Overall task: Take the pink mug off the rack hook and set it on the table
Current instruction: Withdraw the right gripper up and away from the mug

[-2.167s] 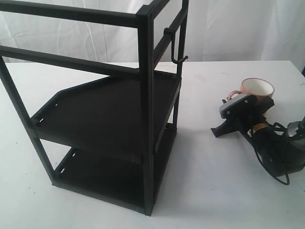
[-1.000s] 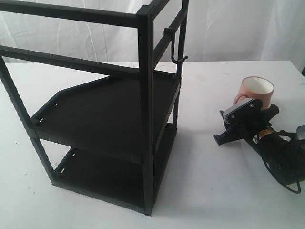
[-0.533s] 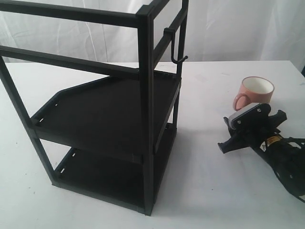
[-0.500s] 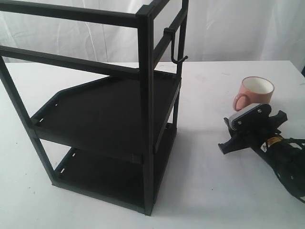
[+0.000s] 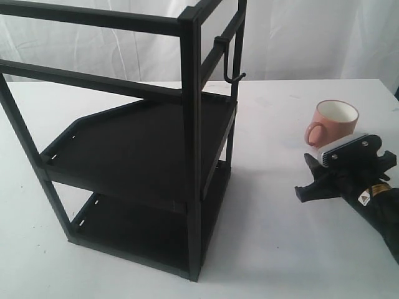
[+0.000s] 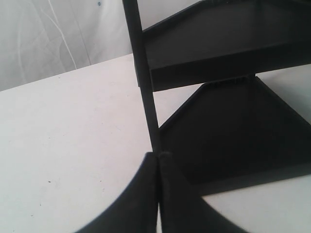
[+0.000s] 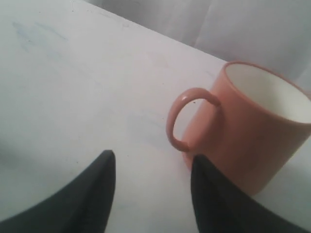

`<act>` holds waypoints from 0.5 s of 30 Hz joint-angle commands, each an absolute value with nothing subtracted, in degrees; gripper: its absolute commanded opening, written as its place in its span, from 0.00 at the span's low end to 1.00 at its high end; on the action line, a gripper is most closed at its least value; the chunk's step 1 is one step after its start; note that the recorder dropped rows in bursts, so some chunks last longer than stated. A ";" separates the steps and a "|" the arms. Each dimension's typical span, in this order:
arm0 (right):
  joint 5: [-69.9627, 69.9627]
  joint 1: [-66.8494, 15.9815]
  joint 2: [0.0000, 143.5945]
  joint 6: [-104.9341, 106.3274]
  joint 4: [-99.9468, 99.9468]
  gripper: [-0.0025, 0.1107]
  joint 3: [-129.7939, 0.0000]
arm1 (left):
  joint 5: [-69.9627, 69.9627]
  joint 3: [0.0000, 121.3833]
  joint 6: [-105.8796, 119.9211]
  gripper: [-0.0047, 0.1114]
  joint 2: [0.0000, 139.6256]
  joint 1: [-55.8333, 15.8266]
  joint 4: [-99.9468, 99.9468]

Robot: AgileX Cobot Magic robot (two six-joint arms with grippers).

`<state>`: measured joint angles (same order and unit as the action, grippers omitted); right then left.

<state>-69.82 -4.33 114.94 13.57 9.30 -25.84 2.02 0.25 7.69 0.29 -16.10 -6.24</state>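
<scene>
Since two seconds ago the pink mug (image 5: 335,121) has kept its spot while my right pincer (image 5: 307,177) has backed off it, sliding toward the near right corner of the exterior view. The mug stands upright on the white tabletop (image 5: 274,249), mouth up, white inside, well apart from the black rack (image 5: 190,156) and off the rack hook (image 5: 234,76), which hangs bare from the top bar. Its loop handle points toward the rack side. From the right wrist view the mug (image 7: 248,141) sits just beyond the pincer (image 7: 151,167), handle facing the gap, with neither dark finger (image 7: 104,179) touching it. That pincer is spread and holds nothing. The right arm lies low over the tabletop, coming in from the right edge of the exterior view, black-sleeved, its tips aimed leftward and the pale camera block riding on top. My left pincer (image 6: 158,167) has its fingers pressed together with nothing between them, close to the rack's corner post (image 6: 146,97) and lower shelves.
</scene>
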 commanded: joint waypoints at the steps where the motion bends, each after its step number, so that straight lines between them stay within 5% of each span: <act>1: -69.96 -4.00 110.08 10.25 8.84 0.43 -23.28 | 1.68 0.00 7.71 0.04 0.00 -16.03 -6.77; 13: -69.96 -4.00 80.33 -3.92 12.57 0.43 -16.22 | 1.68 0.00 7.71 0.04 0.00 -16.03 -6.77; 15: -59.23 -4.00 70.91 -11.76 12.89 0.38 -15.95 | 1.68 0.00 7.71 0.04 0.00 -16.03 -6.77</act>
